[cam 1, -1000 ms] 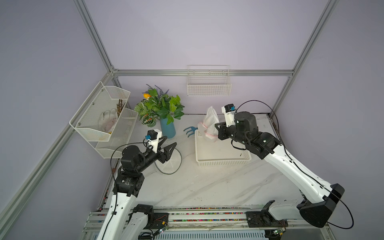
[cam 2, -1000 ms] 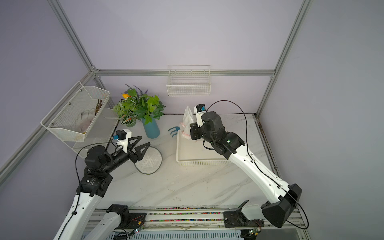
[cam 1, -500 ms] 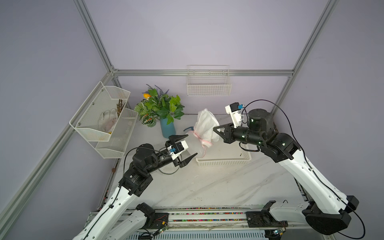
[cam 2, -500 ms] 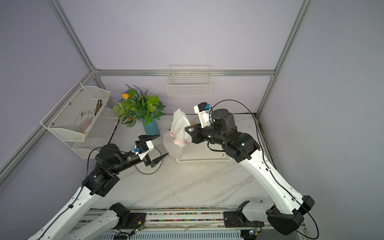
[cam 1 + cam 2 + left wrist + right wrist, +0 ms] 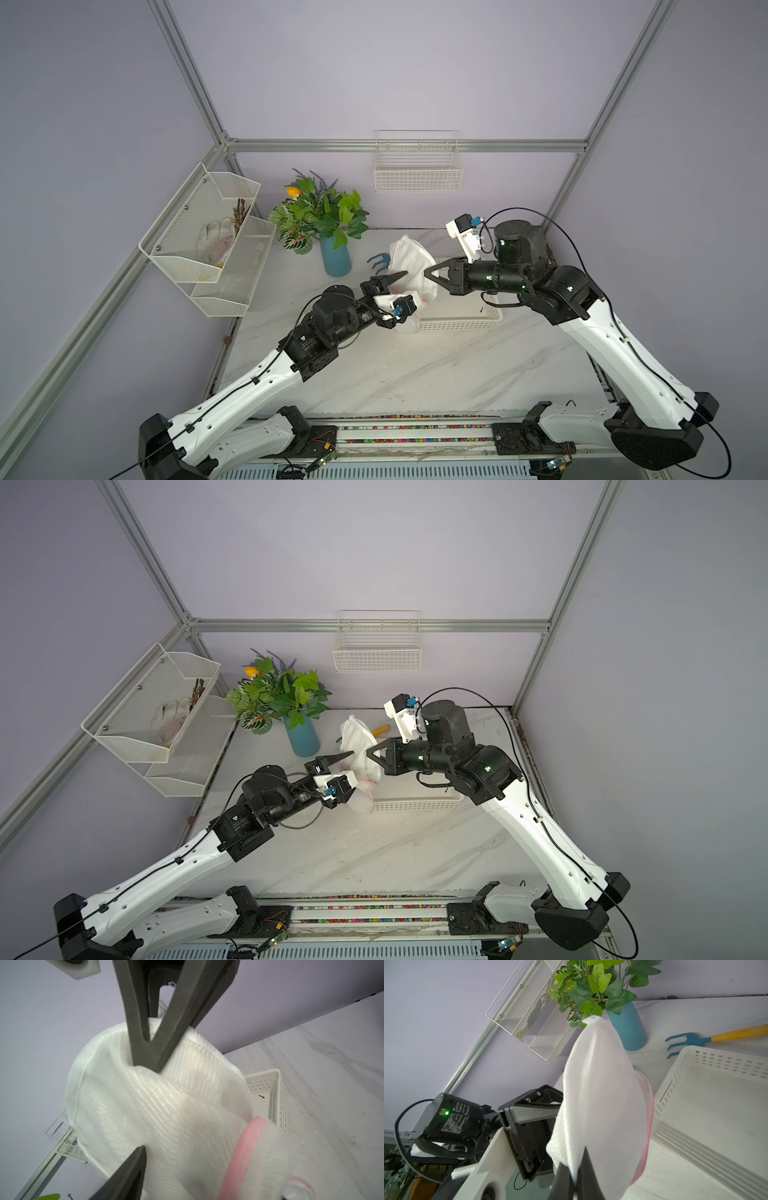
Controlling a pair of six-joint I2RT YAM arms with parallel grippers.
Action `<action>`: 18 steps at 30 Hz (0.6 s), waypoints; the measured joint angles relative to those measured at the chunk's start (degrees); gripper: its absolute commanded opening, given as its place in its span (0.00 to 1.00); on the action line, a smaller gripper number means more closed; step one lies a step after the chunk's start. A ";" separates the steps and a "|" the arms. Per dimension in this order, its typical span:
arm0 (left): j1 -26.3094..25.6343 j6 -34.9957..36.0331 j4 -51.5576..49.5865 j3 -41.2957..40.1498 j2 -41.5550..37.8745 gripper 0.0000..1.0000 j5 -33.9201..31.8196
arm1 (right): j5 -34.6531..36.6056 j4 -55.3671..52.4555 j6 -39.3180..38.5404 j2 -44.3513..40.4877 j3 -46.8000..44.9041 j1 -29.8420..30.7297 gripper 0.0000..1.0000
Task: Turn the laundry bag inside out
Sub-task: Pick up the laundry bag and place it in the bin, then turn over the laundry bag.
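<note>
White marble covers the table, and lilac walls stand around it. The laundry bag hangs in the air between the two arms, over the end of the white perforated basket that is nearer to the left arm. It is a white mesh bag with a pink rim at its lower end. The right gripper has its jaws closed tight on a fold of the mesh. The left gripper reaches to the bag from the opposite side with its jaws standing apart. One finger shows beside the fabric. The second finger is hidden by the pink-rimmed end, so I cannot tell if it presses on anything. Behind the bag are a blue vase with a green plant and a small garden fork.
</note>
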 measured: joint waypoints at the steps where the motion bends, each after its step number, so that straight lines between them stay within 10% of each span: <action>1: -0.42 0.90 0.52 0.00 0.15 0.64 -1.16 | 0.02 -0.35 -0.31 0.00 0.00 0.00 0.00; 18: -2.43 8.20 4.02 -0.74 0.02 0.80 -9.70 | -2.36 -10.47 -11.91 2.80 0.15 0.13 0.00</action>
